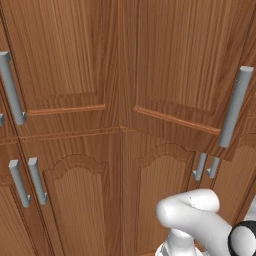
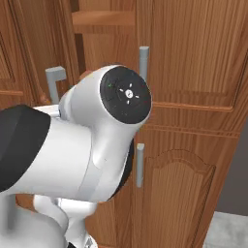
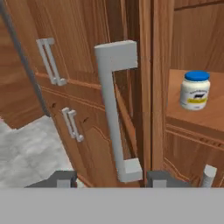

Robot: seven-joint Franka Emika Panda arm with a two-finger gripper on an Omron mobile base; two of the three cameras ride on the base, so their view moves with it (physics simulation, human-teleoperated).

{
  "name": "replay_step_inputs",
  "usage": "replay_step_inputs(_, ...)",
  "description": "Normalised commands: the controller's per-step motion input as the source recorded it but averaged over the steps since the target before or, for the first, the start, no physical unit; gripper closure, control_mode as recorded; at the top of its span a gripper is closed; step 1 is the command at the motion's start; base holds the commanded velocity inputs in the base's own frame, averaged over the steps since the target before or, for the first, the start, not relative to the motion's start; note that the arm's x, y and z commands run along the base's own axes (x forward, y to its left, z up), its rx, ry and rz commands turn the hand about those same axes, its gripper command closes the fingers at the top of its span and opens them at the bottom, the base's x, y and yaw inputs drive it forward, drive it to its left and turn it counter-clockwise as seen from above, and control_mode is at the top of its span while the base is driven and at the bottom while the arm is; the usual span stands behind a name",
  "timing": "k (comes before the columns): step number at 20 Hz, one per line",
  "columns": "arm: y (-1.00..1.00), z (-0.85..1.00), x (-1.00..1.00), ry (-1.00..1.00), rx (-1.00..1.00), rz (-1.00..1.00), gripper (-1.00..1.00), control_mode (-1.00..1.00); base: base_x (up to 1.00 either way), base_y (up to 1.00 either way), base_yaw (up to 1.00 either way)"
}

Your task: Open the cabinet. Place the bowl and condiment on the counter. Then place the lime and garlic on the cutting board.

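Note:
The cabinet's (image 1: 65,55) upper right door (image 1: 185,65) stands ajar, swung a little outward. In the hand view its long grey handle (image 3: 114,109) runs upright in front of me. My gripper (image 3: 111,179) is open, its two dark fingertips (image 3: 63,179) either side of the handle's lower end and apart from it. Past the door's edge the condiment (image 3: 195,90), a pale jar with a blue lid, stands on a wooden shelf (image 3: 197,118) inside. The bowl, lime, garlic and cutting board are out of view.
Arched lower doors (image 1: 75,200) with short grey handles (image 1: 37,180) sit under the upper doors. My white arm (image 2: 82,145) hides much of the right base view. A pale grey-veined surface (image 3: 26,148) lies at the hand view's lower left.

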Motion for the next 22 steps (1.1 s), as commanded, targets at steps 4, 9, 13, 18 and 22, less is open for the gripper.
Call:
replay_step_inputs(4, -0.83, 0.00, 0.80, 0.28, 0.38, 0.12, -1.00, -1.00, 0.00, 0.00, 0.00)
replay_step_inputs(9, -0.09, -0.16, 0.97, 0.29, 0.48, 0.16, -1.00, -1.00, 0.00, 0.00, 0.00)
replay_step_inputs(13, 0.21, -0.63, 1.00, 0.16, 0.49, 0.03, -1.00, -1.00, 0.00, 0.00, 0.00)
replay_step_inputs(18, 0.03, -0.55, 1.00, 0.10, 0.46, -0.06, -1.00, -1.00, 0.00, 0.00, 0.00)
replay_step_inputs(22, 0.19, -0.31, 0.84, 0.11, 0.24, -0.16, -1.00, -1.00, 0.00, 0.00, 0.00)
